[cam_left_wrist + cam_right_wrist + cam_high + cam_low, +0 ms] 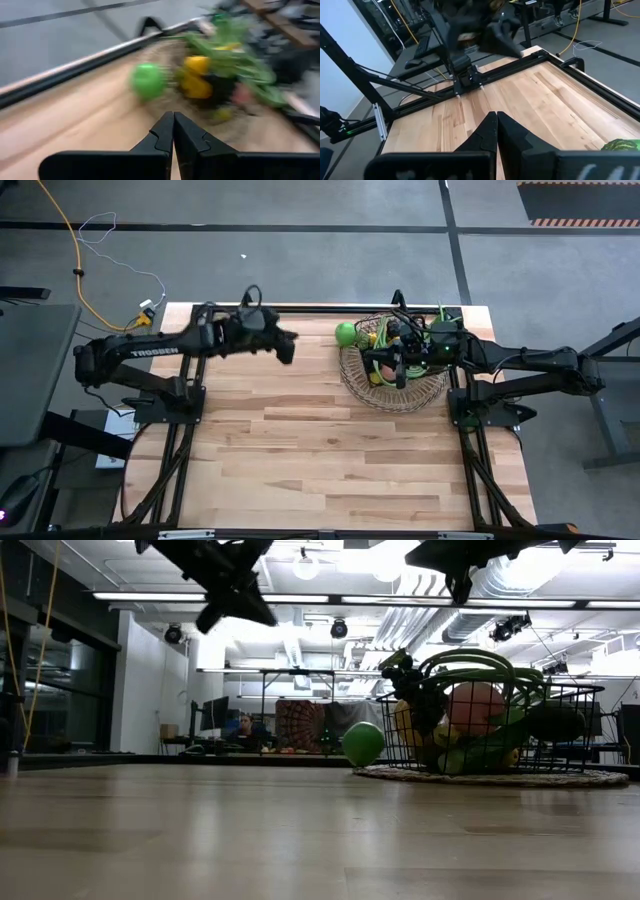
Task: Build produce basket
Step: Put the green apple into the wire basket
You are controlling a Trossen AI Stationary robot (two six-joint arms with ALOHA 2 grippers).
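Where the pale planked table point(330, 450) meets its far right corner, the round wire basket point(392, 385) sits on a flat woven mat point(500, 777); it is heaped with produce point(470, 720), looping green beans over a pinkish peach and yellow pieces; a smooth green apple point(346, 333) lies on the table just beside its left rim; the left gripper point(285, 345) hangs above the table left of the apple, fingers pressed together, empty; the right gripper point(400, 370) hangs over the basket, likewise closed and empty.
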